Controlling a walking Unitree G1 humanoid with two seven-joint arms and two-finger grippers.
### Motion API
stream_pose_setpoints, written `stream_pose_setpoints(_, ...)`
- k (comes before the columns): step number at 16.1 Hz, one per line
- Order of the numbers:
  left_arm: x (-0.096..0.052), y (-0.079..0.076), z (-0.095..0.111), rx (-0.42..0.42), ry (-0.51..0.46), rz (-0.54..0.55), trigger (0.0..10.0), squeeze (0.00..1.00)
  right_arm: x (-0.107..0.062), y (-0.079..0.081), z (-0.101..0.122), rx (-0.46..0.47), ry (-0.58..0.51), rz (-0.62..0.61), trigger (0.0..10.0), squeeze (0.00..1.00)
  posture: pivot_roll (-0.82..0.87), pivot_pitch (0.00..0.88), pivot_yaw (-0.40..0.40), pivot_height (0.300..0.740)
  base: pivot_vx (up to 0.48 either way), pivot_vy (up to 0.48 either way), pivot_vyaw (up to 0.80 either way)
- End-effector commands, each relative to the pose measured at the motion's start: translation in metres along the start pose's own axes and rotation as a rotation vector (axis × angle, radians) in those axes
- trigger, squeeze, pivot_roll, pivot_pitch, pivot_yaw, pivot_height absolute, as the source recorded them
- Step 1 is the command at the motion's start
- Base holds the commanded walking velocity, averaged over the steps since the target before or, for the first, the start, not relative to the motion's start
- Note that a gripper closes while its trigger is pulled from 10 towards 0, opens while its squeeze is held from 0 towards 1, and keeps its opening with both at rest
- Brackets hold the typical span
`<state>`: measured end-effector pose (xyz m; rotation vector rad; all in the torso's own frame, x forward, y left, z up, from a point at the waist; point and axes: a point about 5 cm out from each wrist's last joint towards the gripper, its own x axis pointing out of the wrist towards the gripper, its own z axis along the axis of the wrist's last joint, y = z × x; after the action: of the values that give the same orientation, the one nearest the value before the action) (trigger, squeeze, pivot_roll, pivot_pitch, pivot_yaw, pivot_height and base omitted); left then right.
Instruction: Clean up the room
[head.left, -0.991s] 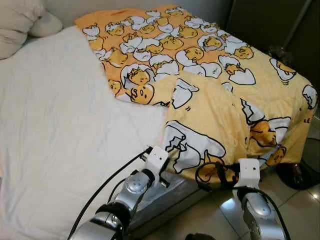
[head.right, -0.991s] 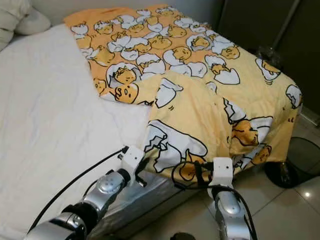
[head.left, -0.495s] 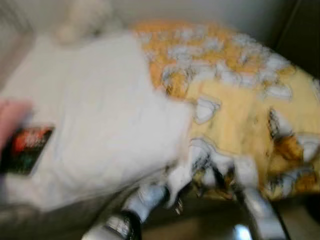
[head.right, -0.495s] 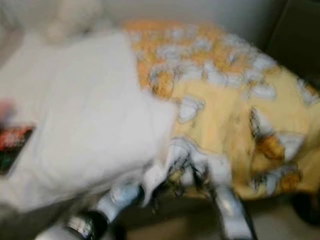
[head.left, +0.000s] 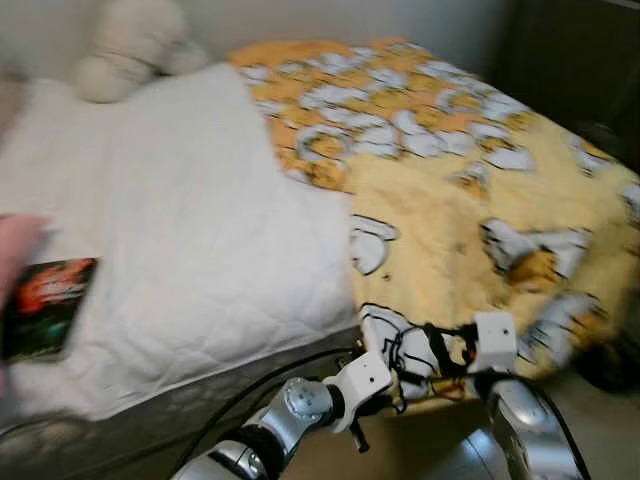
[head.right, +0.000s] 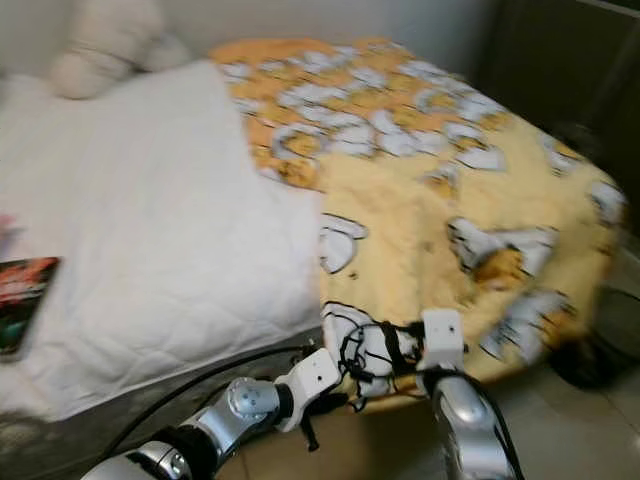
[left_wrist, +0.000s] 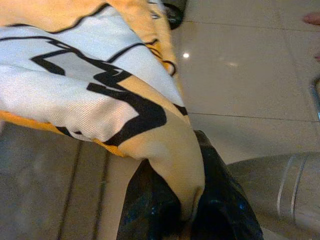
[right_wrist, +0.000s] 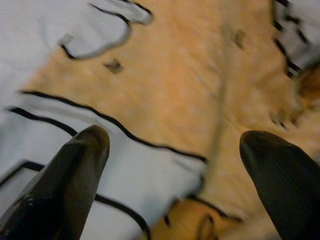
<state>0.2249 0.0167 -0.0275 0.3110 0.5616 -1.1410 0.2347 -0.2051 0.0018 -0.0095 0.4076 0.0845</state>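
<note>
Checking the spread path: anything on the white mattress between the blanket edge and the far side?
Yes. A dark book lies on the mattress near its left edge, a plush toy at the head. Left gripper pinches the blanket.

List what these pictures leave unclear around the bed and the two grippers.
- Dark card on the white mattress: print too blurred in the eye views to read.
- Pale lump at the bed's head: blurred, pillow or plush, cannot tell.
- Left gripper: jaws pinch the yellow blanket, whose fold covers their tips.
- Right gripper: jaws apart over the blanket; whether they touch it is unclear.
</note>
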Motion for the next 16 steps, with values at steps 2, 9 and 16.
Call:
stream_pose_setpoints(2, -0.003, -0.001, -0.007, -0.014, 0.002, 0.009, 10.0, 0.00, 0.001, 0.000, 0.008, 0.017, -0.025, 0.013, 10.0, 0.00, -0.08, 0.000, 0.001, 0.740, 0.000, 0.000, 0.00)
stream_pose_setpoints(9, -0.005, 0.004, -0.004, -0.072, -0.047, 0.046, 10.0, 0.00, 0.001, 0.002, 0.005, 0.014, 0.000, 0.043, 10.0, 0.00, -0.06, 0.000, -0.014, 0.740, -0.154, -0.136, 0.00)
stream_pose_setpoints(16, 0.007, -0.031, -0.007, -0.043, 0.030, -0.219, 10.0, 0.00, -0.002, 0.003, -0.001, -0.001, 0.042, 0.077, 10.0, 0.00, -0.07, 0.000, -0.020, 0.740, 0.000, 0.000, 0.00)
